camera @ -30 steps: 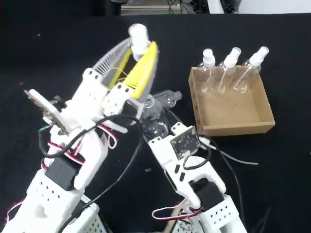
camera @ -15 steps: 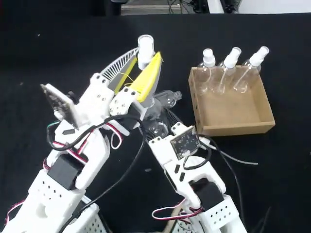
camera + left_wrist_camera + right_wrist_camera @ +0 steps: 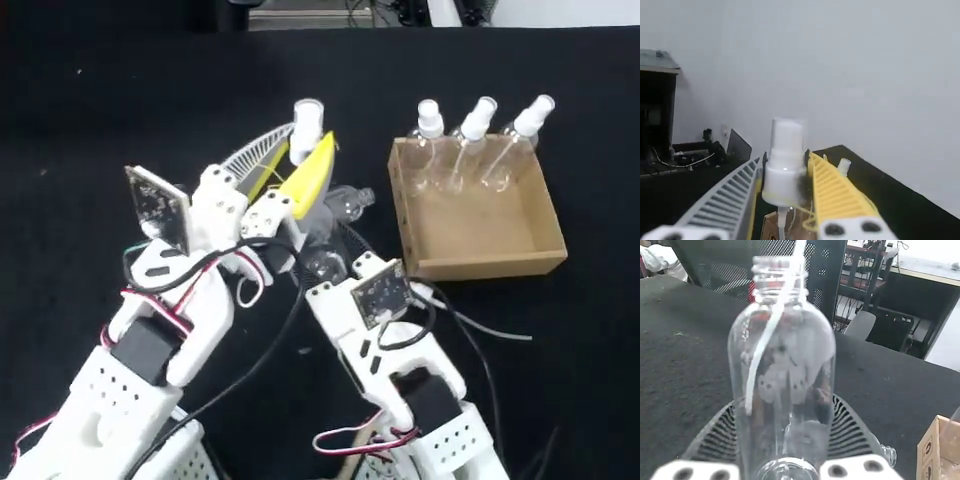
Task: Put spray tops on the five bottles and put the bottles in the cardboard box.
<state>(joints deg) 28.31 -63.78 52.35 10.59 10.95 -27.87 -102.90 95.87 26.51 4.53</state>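
Clenched on a white spray top [image 3: 785, 150] with the left gripper [image 3: 309, 138], pinching its collar from both sides. Grasping a clear bottle [image 3: 782, 365] in the right gripper [image 3: 787, 450], with the top's thin tube dipping through the open neck. Just beside, on the table [image 3: 100, 100]: a spare bottle [image 3: 350, 203] on its side. Farther right, a cardboard box [image 3: 548, 215] with three capped bottles [image 3: 462, 150] along its far wall. Since a second ago, lowered the top toward the held bottle.

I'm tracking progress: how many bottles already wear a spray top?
3, side by side against the far wall of the cardboard box: left bottle, middle bottle, right bottle. None looks hidden.
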